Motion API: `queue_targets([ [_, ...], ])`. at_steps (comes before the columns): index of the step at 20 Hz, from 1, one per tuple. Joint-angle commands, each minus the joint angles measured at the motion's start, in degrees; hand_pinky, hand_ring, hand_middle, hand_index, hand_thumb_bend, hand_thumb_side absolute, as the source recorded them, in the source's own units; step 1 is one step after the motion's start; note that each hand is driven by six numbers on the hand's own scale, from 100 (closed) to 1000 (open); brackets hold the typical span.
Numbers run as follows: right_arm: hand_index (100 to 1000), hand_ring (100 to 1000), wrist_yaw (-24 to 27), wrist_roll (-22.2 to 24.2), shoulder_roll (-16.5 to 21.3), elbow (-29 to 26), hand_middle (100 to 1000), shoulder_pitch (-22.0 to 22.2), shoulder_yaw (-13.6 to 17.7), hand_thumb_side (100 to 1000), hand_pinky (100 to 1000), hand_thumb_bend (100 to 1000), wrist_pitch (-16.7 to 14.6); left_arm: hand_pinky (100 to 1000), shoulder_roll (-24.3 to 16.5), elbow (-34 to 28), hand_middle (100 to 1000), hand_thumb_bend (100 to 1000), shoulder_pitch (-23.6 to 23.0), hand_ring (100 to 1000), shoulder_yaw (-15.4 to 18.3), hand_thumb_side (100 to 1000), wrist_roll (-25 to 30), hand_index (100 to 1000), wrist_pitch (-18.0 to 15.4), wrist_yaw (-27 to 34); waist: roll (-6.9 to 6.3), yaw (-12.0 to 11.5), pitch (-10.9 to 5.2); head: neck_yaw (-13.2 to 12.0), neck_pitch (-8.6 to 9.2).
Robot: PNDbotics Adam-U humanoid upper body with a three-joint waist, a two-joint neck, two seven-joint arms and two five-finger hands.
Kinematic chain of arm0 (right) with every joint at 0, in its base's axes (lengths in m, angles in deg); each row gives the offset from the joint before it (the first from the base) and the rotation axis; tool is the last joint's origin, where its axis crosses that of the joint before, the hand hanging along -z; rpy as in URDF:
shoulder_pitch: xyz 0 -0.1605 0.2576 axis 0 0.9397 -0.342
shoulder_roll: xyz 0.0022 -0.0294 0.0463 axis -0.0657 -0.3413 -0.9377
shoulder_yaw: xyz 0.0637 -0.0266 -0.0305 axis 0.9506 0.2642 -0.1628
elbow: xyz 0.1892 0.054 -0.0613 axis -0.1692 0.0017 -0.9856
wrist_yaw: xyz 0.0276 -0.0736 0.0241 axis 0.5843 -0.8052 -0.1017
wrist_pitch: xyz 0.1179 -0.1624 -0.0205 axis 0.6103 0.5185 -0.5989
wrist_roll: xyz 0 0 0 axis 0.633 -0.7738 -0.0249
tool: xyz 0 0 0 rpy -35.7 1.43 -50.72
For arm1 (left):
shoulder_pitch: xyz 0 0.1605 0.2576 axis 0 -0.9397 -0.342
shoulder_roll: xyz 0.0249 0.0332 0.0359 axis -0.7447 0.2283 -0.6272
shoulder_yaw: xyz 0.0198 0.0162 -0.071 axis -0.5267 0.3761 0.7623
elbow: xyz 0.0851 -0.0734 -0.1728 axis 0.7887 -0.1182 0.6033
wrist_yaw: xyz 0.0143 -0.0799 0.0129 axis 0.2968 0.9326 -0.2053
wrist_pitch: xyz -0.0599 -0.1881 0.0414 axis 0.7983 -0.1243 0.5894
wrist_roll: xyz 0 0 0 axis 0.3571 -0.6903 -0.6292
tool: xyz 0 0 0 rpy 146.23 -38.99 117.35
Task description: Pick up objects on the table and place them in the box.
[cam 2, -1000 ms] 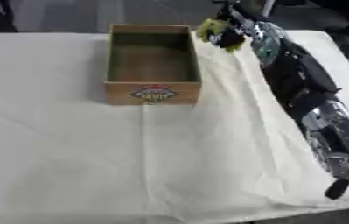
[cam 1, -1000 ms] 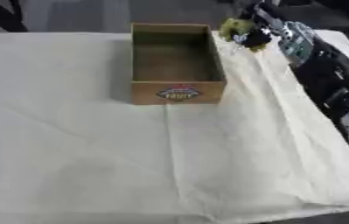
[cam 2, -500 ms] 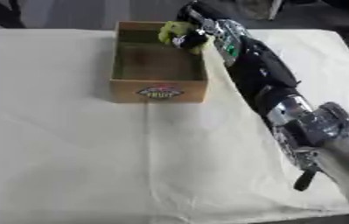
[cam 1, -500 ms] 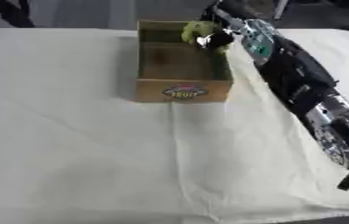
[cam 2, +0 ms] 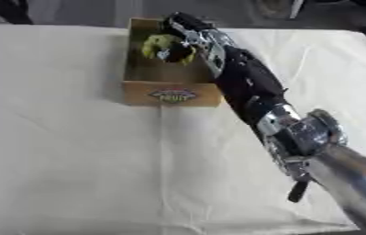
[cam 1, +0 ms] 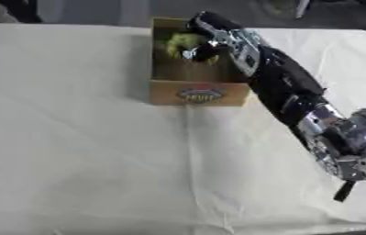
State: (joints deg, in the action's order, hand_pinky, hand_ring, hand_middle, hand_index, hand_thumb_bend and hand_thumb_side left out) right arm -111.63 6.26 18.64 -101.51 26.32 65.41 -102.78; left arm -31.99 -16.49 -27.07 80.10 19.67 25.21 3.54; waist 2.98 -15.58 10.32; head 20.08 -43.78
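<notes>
A brown cardboard box (cam 1: 195, 93) with a printed label on its front wall stands at the far middle of the table. My right arm reaches from the lower right over the box's right wall. My right hand (cam 1: 212, 37) hangs over the far part of the box, its fingers curled round a yellow-green object (cam 1: 182, 43). The object is held above the box's inside, near its far wall. My left hand shows in neither view.
A cream cloth (cam 1: 81, 151) covers the whole table, with folds running down from the box's front. Dark shapes stand beyond the table's far edge.
My right hand has carried the yellow-green object leftward from beside the box's right wall to above its inside. The camera has also shifted, moving the box in the picture.
</notes>
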Motion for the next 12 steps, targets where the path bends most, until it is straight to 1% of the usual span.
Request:
queue_targets([
  [1,769,686,-1.3,0.4,0.6,0.2,653,-0.8,0.2,293,529,217,-0.2,618,-0.5,-1.3,580,340,0.9,772,-0.1,582,0.1,738,-0.1,0.5,-0.26,0.0,-0.72,0.2,-0.06],
  [3,822,751,-1.5,0.5,0.6,0.4,724,-0.6,0.3,285,594,290,-0.4,617,-0.5,-1.3,580,341,0.8,772,0.0,582,0.1,738,-0.1,0.5,-0.29,0.1,-0.74,0.2,-0.06],
  [4,854,794,-1.6,0.6,0.7,0.5,767,-0.5,0.3,266,651,362,-0.6,617,-0.5,-1.3,580,341,0.8,772,0.0,581,0.1,738,-0.1,0.5,-0.31,0.2,-0.77,0.2,-0.07],
  [5,870,819,-1.6,0.9,0.7,0.6,793,-0.5,0.3,252,682,395,-0.7,617,-0.5,-1.3,580,341,0.8,772,0.0,581,0.1,738,-0.1,0.5,-0.33,0.3,-0.81,0.2,-0.05],
  [6,895,866,-1.7,1.1,0.8,0.7,835,-0.4,0.3,347,738,448,-0.9,617,-0.5,-1.3,580,342,0.8,772,0.0,580,0.1,738,-0.1,0.5,-0.35,0.3,-0.85,0.1,-0.03],
  [8,916,902,-1.5,1.4,1.0,0.7,868,-0.3,0.4,424,780,458,-1.1,618,-0.6,-1.3,580,342,0.7,772,0.0,580,0.1,738,-0.1,0.5,-0.4,0.6,-0.96,0.1,-0.03],
  [9,918,905,-1.4,1.4,1.1,0.7,870,-0.3,0.5,431,783,460,-1.2,618,-0.6,-1.2,580,342,0.7,772,0.1,580,0.0,738,-0.1,0.5,-0.43,0.7,-1.02,0.1,-0.08],
  [12,917,904,-0.9,1.6,1.5,0.6,869,-0.4,0.6,413,783,457,-1.3,617,-0.6,-1.2,579,344,0.5,771,0.1,579,0.0,738,-0.1,0.5,-0.46,1.0,-1.22,-0.1,-0.19],
])
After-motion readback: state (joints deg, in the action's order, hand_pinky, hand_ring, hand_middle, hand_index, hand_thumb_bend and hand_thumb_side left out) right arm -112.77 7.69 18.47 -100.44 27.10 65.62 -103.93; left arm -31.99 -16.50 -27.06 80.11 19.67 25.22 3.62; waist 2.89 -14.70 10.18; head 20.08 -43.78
